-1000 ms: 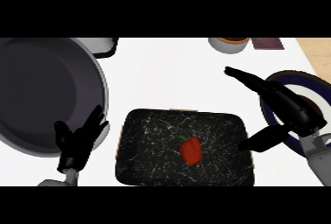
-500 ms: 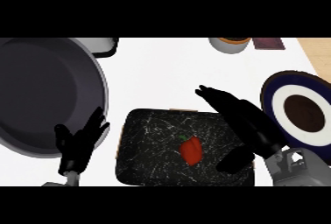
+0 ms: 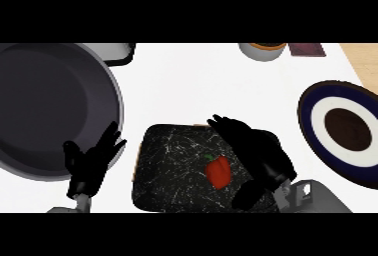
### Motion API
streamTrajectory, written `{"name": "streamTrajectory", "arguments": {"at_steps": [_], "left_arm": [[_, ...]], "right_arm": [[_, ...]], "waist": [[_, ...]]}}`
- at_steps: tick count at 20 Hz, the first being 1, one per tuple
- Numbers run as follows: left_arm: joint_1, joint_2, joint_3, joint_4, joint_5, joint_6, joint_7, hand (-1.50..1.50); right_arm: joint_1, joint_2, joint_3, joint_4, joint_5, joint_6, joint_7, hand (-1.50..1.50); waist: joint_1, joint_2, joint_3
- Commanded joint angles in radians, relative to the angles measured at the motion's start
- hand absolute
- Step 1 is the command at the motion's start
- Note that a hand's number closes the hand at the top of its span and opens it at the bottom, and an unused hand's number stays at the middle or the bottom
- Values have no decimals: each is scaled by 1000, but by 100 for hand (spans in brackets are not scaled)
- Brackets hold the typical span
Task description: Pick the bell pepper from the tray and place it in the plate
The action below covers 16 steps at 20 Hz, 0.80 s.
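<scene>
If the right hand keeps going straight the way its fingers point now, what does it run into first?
The right hand points up and left over the tray. Going on, it would pass the tray's far edge, then bare counter; the big dark pan lies further left. The bell pepper sits beside the palm, off that line. Height unclear.

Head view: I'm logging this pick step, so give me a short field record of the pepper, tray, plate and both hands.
pepper: red, lying on the tray, not held
tray: dark, speckled, at the counter's near middle
plate: dark blue rim, white ring, brown centre, right of the tray, holds nothing
right hand: open, over the tray just right of the pepper
left hand: open, resting left of the tray, fingers up
pan: large, grey, far left
</scene>
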Motion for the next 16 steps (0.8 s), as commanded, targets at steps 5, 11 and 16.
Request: {"name": "streamTrajectory", "arguments": {"at_steps": [5, 11, 16], "left_arm": [[-14, -5, 44, 30, -22, -34, 33, 0], [-43, -31, 59, 69, -29, -31, 28, 0], [24, -78, 8, -1, -79, -10, 32, 0]], "right_arm": [[37, 105, -34, 95, 108, 37, -81, -150], [69, 106, 9, 124, 259, 2, -76, -150], [43, 227, 16, 225, 355, -21, -57, -150]], "waist": [[0, 4, -3], [-2, 4, -3], [2, 4, -3]]}}
